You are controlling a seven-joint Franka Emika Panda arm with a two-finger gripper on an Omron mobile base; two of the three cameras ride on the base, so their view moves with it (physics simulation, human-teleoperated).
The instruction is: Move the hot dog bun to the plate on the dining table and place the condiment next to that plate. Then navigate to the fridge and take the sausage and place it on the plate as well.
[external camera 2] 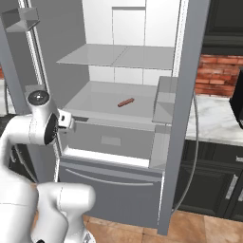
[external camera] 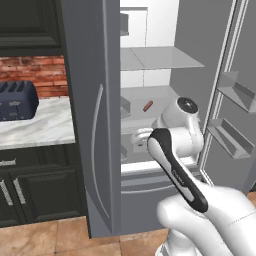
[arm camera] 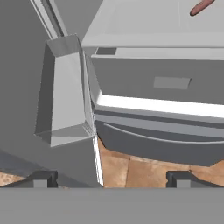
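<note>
The fridge [external camera: 95, 125] stands open in front of me, with white shelves inside. The sausage [external camera: 148, 106], small and reddish-brown, lies alone on the middle shelf [external camera 2: 126, 102], and it also sits at the top right of the hand view [arm camera: 202, 6]. My gripper [arm camera: 113, 179] is open with nothing between its fingertips [arm camera: 41, 178]. It hangs low in front of the fridge's lower drawer, below and to the left of the sausage and well apart from it. The white hand [external camera 2: 66, 121] sits at the left edge of the fridge opening.
Door bins [external camera: 232, 135] stick out from the open right door, and one bin [arm camera: 65, 96] is close to the hand. A grey drawer [external camera 2: 111, 140] lies under the sausage's shelf. A dark toaster [external camera: 17, 100] sits on the marble counter [external camera: 45, 127] to the left, over black cabinets.
</note>
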